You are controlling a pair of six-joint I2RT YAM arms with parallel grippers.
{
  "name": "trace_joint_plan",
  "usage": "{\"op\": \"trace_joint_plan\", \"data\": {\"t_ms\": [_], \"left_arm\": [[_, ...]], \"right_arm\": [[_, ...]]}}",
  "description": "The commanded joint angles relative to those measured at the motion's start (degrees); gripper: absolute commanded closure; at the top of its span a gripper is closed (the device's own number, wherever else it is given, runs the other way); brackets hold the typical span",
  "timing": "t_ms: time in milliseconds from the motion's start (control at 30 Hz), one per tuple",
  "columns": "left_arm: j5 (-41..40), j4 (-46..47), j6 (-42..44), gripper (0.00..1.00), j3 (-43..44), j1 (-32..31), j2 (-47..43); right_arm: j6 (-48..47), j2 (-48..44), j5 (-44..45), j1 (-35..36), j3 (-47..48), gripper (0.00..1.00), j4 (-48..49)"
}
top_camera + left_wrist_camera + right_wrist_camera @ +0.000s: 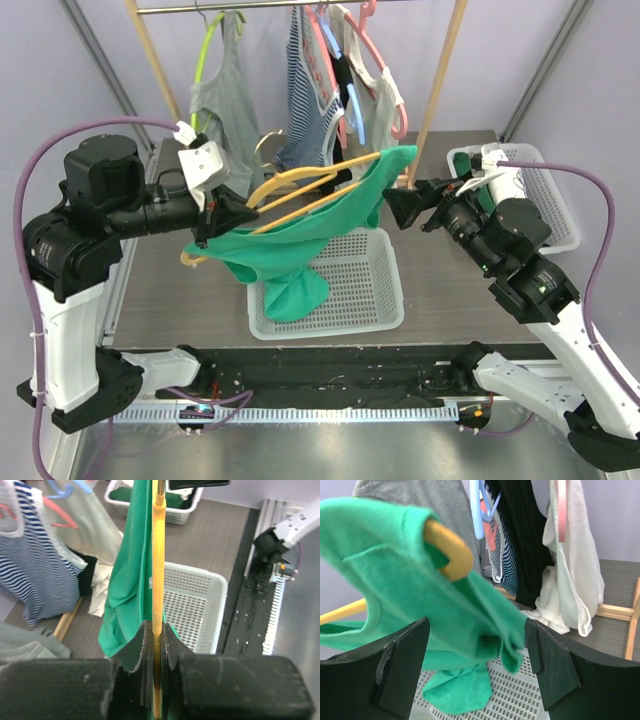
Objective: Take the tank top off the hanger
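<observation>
hanger (158,555) clamped in left jaws | right jaws open at tank top (300,245) | risk: snagging if hanger end is pinched too

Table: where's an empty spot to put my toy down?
Bare table left of the white basket, and a strip between it and the right basket. Crowded at the back under the hanging clothes.

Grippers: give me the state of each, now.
Left gripper: shut on the yellow hanger.
Right gripper: open, holding nothing, facing the green tank top.
</observation>
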Motion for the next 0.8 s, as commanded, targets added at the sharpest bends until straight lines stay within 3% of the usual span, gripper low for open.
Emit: {"op": "trace_joint_plan", "data": {"t_ms": [0, 200, 433, 767], "left_arm": [[5.6, 0.8, 1.2, 1.00, -2.0, -0.2, -0.9], [4.1, 3.0, 1.1, 1.00, -4.3, -0.2, 0.4], [3.2, 5.6, 0.0, 1.00, -3.1, -0.2, 3.4], [4.5, 5.4, -1.3, 1.00, -2.1, -0.2, 4.0]], "right_arm": [[-0.5, 0.1, -3.6, 0.0, 2.5, 0.15, 2.0], [0.1, -1.9, -4.3, 0.0, 0.9, 0.18, 1.4], [2.3, -2.9, -4.8, 0.0, -2.7, 0.28, 2.0], [1.9, 0.3, -2.6, 0.0, -5.1, 0.31, 5.7]]}}
